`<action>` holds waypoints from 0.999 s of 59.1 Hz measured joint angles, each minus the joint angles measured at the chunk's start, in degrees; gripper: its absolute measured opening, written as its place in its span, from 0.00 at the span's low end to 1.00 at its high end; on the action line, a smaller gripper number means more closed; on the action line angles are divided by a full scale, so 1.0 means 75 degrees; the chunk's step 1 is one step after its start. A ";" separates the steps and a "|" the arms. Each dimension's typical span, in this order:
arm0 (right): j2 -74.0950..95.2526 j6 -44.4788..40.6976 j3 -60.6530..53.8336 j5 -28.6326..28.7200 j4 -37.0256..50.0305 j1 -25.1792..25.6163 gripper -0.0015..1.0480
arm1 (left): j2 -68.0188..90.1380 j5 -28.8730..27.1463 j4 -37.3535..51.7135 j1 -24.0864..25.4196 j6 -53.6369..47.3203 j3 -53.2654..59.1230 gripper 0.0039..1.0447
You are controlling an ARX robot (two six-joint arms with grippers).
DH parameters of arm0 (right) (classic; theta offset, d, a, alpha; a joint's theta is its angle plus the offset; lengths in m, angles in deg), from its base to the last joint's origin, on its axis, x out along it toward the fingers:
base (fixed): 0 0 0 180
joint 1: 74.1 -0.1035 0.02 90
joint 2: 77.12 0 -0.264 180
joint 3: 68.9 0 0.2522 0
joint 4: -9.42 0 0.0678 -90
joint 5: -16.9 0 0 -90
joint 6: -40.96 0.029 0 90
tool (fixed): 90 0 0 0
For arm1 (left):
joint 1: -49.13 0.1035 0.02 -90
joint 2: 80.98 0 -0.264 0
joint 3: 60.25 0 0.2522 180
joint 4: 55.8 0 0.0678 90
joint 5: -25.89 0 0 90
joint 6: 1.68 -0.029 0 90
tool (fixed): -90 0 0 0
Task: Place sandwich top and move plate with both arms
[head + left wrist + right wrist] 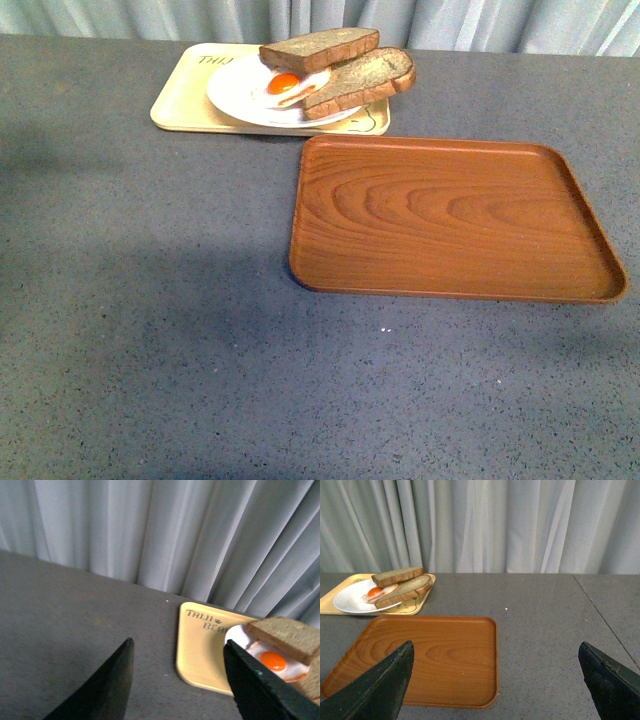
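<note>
The white plate sits on a pale yellow tray at the far left of the table. On the plate lie a fried egg, a round-ended bread slice and the squarish sandwich top, which rests over the egg's far side. Neither gripper shows in the front view. My left gripper is open and empty, short of the yellow tray, with the plate and sandwich top beyond one finger. My right gripper is open and empty, with the sandwich top and plate far off.
A brown wood-grain tray lies empty on the grey table, right of centre and nearer than the yellow tray; it also shows in the right wrist view. A pale curtain hangs behind the table's far edge.
</note>
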 joint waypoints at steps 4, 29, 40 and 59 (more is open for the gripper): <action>0.0000 0.0000 0.0000 0.0000 0.0000 0.0000 0.91 | -0.0388 -0.0003 0.0000 -0.0003 -0.0358 0.0533 0.24; 0.0000 0.0000 0.0000 0.0000 0.0000 0.0000 0.91 | -0.3246 -0.0017 -0.0790 -0.0009 -0.0708 0.2632 0.01; 0.0000 0.0000 0.0000 0.0000 0.0000 0.0000 0.91 | -0.4966 -0.0015 -0.2145 -0.0009 -0.0729 0.2973 0.01; 0.0000 0.0000 0.0000 0.0000 0.0000 0.0000 0.91 | -0.7519 -0.0015 -0.4045 -0.0009 -0.0734 0.3628 0.01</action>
